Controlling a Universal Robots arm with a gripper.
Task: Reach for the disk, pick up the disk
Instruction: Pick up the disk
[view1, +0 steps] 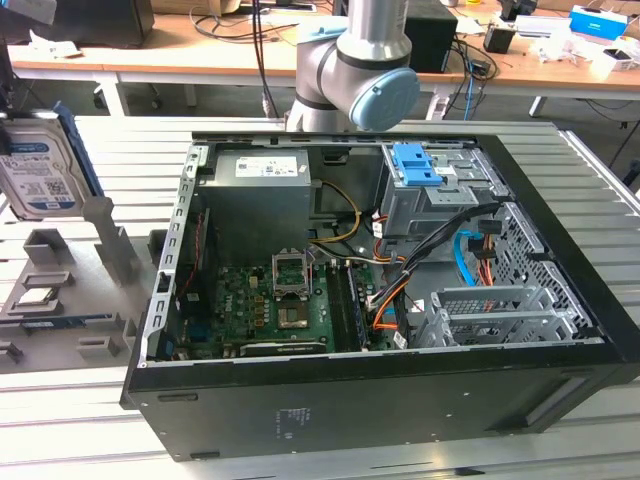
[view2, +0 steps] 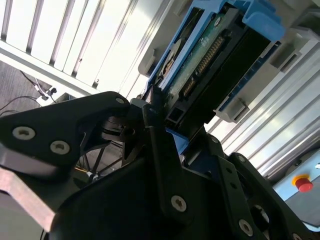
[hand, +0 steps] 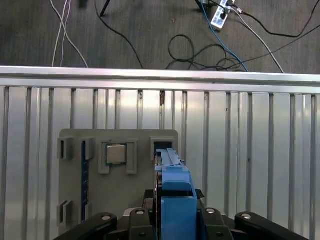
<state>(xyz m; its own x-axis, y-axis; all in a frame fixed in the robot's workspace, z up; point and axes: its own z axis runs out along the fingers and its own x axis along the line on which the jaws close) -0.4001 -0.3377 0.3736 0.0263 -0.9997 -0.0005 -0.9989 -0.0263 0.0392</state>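
One disk (view1: 40, 165) shows near the tabletop's (view1: 60, 430) edge on the exterior view's left, by one grey holder plate (view1: 70, 300). That plate carries one square chip (hand: 116, 154) and one thin blue board (hand: 85, 172) set on edge. One open computer case (view1: 400, 400) lies mid-table. Inside it are one power supply (view1: 255, 190), one green main board (view1: 270, 310) and one blue bracket (view1: 418, 165). One robot arm (view1: 350, 60) stands at the tabletop's far edge. One power strip (hand: 220, 15) lies on the floor.

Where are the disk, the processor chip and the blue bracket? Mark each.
disk (view1: 38, 172): exterior view, its printed label.
processor chip (hand: 116, 154): first wrist view, its silver top.
blue bracket (view1: 415, 165): exterior view, its middle.
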